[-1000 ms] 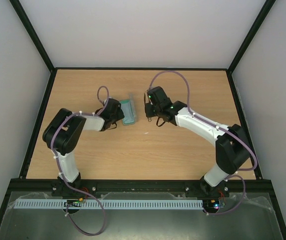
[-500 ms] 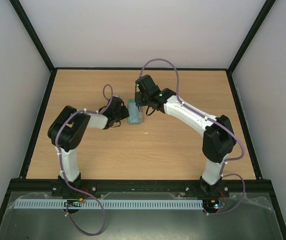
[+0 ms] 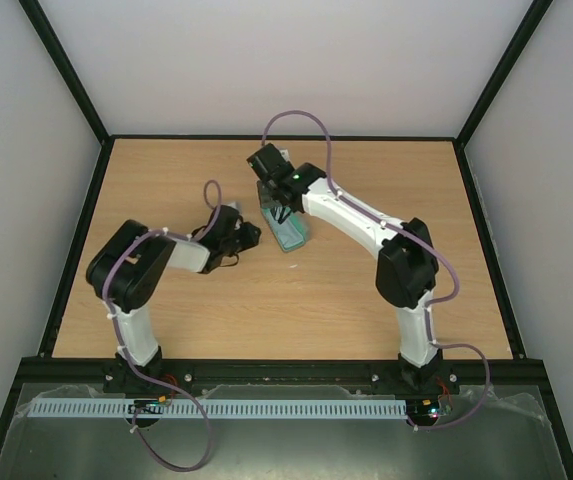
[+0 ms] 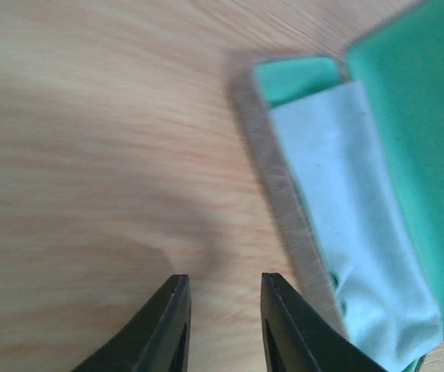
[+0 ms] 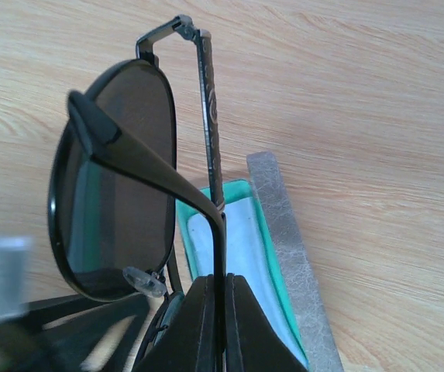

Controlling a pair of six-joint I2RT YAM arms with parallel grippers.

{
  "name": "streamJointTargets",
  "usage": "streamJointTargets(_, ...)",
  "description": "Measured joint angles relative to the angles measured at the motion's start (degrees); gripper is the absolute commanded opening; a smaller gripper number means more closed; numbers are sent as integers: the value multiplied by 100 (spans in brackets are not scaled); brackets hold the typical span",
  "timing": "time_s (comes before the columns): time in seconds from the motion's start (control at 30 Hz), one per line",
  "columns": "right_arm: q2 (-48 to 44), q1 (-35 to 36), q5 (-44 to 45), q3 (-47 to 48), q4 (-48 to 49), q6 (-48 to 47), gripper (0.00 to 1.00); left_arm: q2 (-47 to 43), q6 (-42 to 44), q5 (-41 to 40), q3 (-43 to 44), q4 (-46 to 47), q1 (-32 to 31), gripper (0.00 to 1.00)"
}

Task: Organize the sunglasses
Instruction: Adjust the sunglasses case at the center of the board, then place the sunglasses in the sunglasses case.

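My right gripper (image 5: 222, 294) is shut on a temple arm of the sunglasses (image 5: 117, 178) and holds them just above the open grey case (image 5: 283, 232). The case has a green lining, and the light blue cloth (image 5: 241, 248) lies inside it. In the top view the right gripper (image 3: 278, 205) hovers over the case (image 3: 289, 232) at mid-table. My left gripper (image 4: 223, 310) is open and empty, its fingers low over bare wood just left of the case's grey wall (image 4: 272, 194). In the top view the left gripper (image 3: 249, 237) sits beside the case's left side.
A wooden table (image 3: 166, 180) with black frame rails along its edges and white walls behind. The left arm's cable (image 3: 209, 195) loops above its wrist. The right arm's cable (image 3: 301, 125) arcs over the back of the table.
The right arm has swung left and brought the sunglasses over the case. The case has shifted right and turned. The left gripper has moved slightly right with it.
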Motion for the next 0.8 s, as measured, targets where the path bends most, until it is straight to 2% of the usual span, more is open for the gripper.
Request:
streamJointTargets(0.17, 540, 201, 605, 479, -404, -203, 1, -669, -81, 125, -798, 105, 446, 31)
streamJointTargets(0.3, 1080, 466, 1211, 979, -769, -431, 1, -848, -140, 284, -1156, 299, 706, 30)
streamJointTargets(0.53, 1902, 793, 2232, 1585, -1408, -748, 1, -868, -190, 492, -1364, 614, 785, 30)
streamJointTargets(0.8, 2511, 820, 3136, 1805, -1687, -1073, 1, -868, -205, 660, -1464, 782, 874, 30)
